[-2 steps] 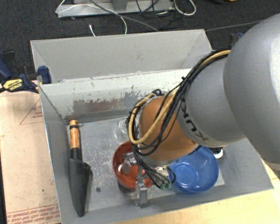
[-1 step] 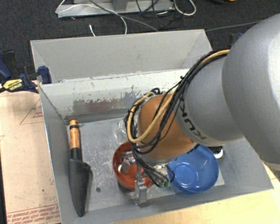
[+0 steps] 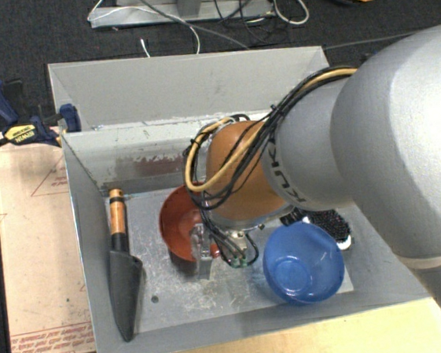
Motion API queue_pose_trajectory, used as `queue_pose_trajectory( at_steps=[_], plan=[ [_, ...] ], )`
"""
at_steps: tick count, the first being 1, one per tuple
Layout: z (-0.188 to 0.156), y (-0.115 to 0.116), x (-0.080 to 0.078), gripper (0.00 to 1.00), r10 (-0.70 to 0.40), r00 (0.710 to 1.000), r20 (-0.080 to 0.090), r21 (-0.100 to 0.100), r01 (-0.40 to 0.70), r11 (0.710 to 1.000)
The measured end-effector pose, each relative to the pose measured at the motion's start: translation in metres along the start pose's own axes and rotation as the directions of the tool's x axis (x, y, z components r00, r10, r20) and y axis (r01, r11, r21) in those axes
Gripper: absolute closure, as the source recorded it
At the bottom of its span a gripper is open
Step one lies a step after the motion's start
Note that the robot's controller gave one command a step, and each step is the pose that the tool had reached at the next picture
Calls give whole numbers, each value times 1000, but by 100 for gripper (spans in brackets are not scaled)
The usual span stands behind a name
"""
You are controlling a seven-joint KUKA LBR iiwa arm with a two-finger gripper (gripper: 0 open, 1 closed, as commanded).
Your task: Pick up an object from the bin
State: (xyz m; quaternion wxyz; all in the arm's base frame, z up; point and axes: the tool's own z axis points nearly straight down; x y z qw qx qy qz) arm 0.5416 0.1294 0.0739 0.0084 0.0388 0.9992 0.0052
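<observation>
The thick grey arm [image 3: 407, 150] is closest to the lens, coming in from the right and reaching leftward into the grey metal bin [image 3: 194, 88]. Its wrist carries a rounded orange cover [image 3: 236, 170], looped with black and yellow cables [image 3: 200, 160]. Below that cover the gripper [image 3: 204, 249] hangs low over the bin floor, at the right rim of a round red-brown bowl [image 3: 177, 224] that lies near the middle of the bin. Whether it touches that bowl cannot be told, nor whether the gripper is open or closed, since the wrist and wiring hide much of it. Just right of the gripper sits a round blue plastic bowl [image 3: 302, 265], mouth up, near the front wall. Behind the blue bowl, partly under the arm, lies a black bristled brush [image 3: 333, 224]. Well apart, along the left wall, lies a garden trowel [image 3: 123, 278] with a dark blade and a copper-coloured handle, its blade pointing toward the front.
</observation>
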Motion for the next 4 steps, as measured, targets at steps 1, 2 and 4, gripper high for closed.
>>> queue_pose_trajectory(
  at_steps=[1,2,4],
  plan=[
    [0,0,0,100,0,1000,1,0,0,1000],
    [-82,-1,0,100,-17,1000,5,-2,17,1000],
    [-161,16,-14,100,-33,999,-6,1,33,999]
  ],
)
